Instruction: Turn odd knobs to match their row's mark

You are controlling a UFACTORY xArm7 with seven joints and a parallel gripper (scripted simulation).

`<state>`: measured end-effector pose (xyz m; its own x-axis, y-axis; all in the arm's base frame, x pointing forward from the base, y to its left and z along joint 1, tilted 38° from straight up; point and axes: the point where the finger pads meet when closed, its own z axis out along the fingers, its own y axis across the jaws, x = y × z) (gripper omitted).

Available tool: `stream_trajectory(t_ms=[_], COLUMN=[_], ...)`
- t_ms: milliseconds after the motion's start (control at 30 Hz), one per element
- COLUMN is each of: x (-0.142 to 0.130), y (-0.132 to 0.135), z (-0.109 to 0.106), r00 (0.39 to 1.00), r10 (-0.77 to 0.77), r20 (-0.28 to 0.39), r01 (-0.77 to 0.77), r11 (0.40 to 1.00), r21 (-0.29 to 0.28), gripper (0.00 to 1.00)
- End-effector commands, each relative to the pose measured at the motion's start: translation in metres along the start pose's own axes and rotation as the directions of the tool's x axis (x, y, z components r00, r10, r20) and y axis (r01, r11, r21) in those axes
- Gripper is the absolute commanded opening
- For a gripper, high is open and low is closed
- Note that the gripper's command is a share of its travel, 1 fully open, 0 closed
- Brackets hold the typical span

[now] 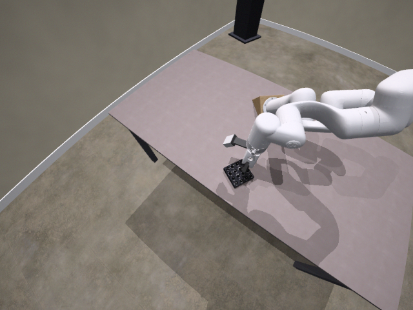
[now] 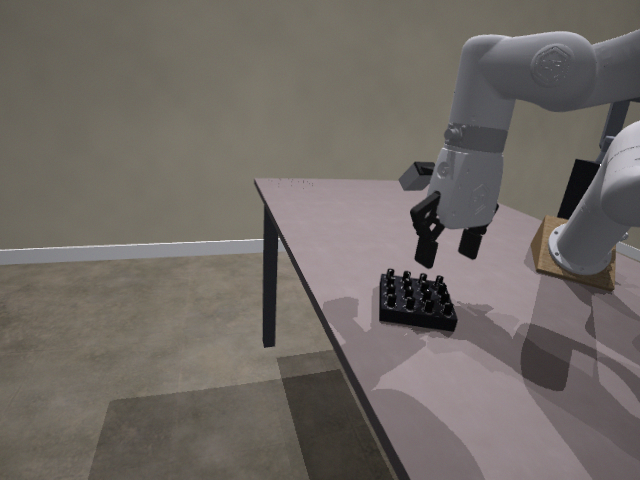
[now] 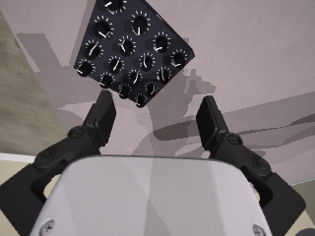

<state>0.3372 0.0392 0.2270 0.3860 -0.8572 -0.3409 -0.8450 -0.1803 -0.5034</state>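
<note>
The black knob box (image 1: 238, 172) (image 2: 416, 302) (image 3: 132, 54) stands on its feet on the pinkish table (image 1: 186, 100) (image 2: 465, 403) near the table's front edge. Its rows of black knobs with white lines show in the wrist view, with the box turned at an angle. My gripper (image 2: 448, 249) (image 3: 157, 103) (image 1: 246, 165) is open and empty. It hangs a little above the box, over the side nearest the arm. No finger touches a knob.
The arm's wooden base block (image 2: 571, 268) (image 1: 261, 101) stands behind the box to the right. A grey camera bracket (image 2: 415, 175) (image 1: 230, 140) sticks out from the wrist. The table edge (image 2: 330, 315) runs close to the box's left.
</note>
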Motion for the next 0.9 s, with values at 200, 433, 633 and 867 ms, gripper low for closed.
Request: stream_trajectory(t_ms=[200,433,633,867], x=[0.008,0.014,0.018,0.023], y=[-0.004,-0.006,-0.008,-0.010], z=[-0.003,-0.004,-0.005,-0.007], r00=[0.941,0.840,0.713,0.552], r10=[0.339,0.542,0.701,0.834], r20=[-0.008,-0.010,-0.010,-0.009], r01=[-0.339,-0.542,-0.702,-0.834], r11=[0.941,0.840,0.713,0.552], r21=[-0.002,-0.001,0.001,0.002], gripper=[1.00,1.00,1.00,1.00])
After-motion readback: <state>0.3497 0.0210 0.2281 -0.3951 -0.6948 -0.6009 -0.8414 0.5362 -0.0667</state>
